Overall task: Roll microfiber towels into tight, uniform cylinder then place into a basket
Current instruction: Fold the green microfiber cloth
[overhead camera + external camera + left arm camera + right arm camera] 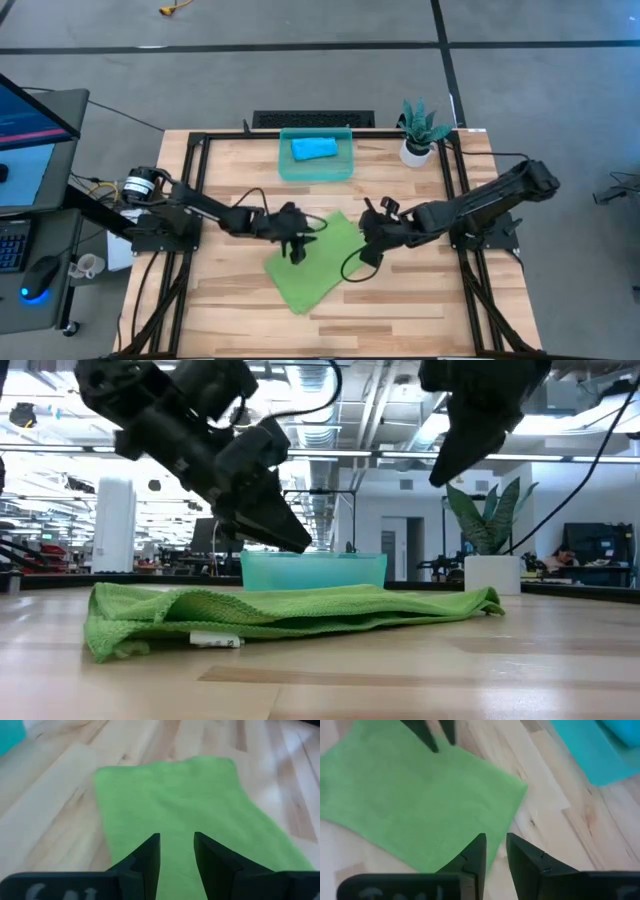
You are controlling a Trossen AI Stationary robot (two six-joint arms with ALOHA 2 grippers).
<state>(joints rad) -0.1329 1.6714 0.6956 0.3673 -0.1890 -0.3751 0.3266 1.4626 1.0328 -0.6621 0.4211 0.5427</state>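
Halfway by your count: blue towel (313, 149) already sits rolled in the basket (285, 168), green towel (312, 262) lies flat mid-table, unrolled. You've got left gripper (297, 250) and right gripper (366, 252) hovering over it, jaws slightly parted, holding nothing. Wooden table (420, 300), potted plant (420, 130) near basket; open lab behind.

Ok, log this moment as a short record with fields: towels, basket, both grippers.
green towel: flat on table, unrolled
blue towel: in basket, rolled
basket: far side of table, beside potted plant
left gripper: over green towel, fingers apart, empty
right gripper: at towel's right edge, fingers apart, empty
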